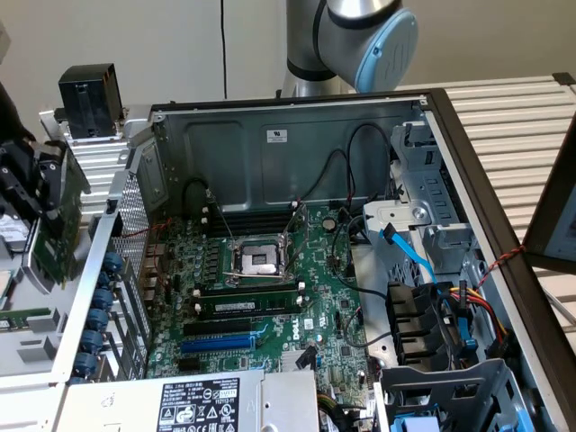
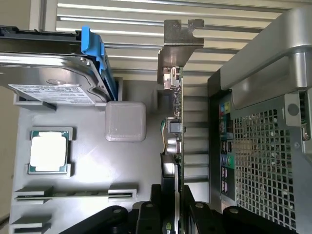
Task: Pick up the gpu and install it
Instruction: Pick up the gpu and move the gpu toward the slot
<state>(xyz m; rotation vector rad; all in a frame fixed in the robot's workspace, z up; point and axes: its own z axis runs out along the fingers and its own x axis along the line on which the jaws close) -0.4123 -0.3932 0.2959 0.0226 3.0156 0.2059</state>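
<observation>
- Exterior view: the pincer (image 1: 31, 193) is seen at the exterior view's left, outside the open metal computer case (image 1: 297, 135).
- The pincer is closed on the gpu (image 1: 56, 225), a small green circuit card, which is held upright and clear of the case.
- The card is carried just beside the perforated rear wall of the case, apart from the large green motherboard (image 1: 333, 306) that lies inside.
- On the motherboard a square silver processor socket (image 1: 261, 261) and a long blue expansion slot (image 1: 220, 342) are left uncovered.
- The grey and pale blue robot arm (image 1: 360, 36) is seen behind the case.
- The case is set on a pale slatted surface (image 1: 513, 117).
- Wrist view: the gpu (image 2: 176, 122) is seen edge-on, with its bent metal end bracket (image 2: 181, 36) at the end far from the pincer (image 2: 173, 204).
- The black fingers (image 2: 146, 214) are pressed against both faces of the card, so only a narrow gap is left between them.
- Under the card a grey plastic parts tray (image 2: 87, 165) is seen.
- In the tray are kept a square silver processor chip (image 2: 48, 152), a long thin memory stick (image 2: 73, 195) and a silver hard drive (image 2: 48, 73) with a blue plastic rail (image 2: 95, 53).
- The perforated metal mesh (image 2: 263, 161) of the case's rear wall is seen close to one face of the card, not touching it.
</observation>
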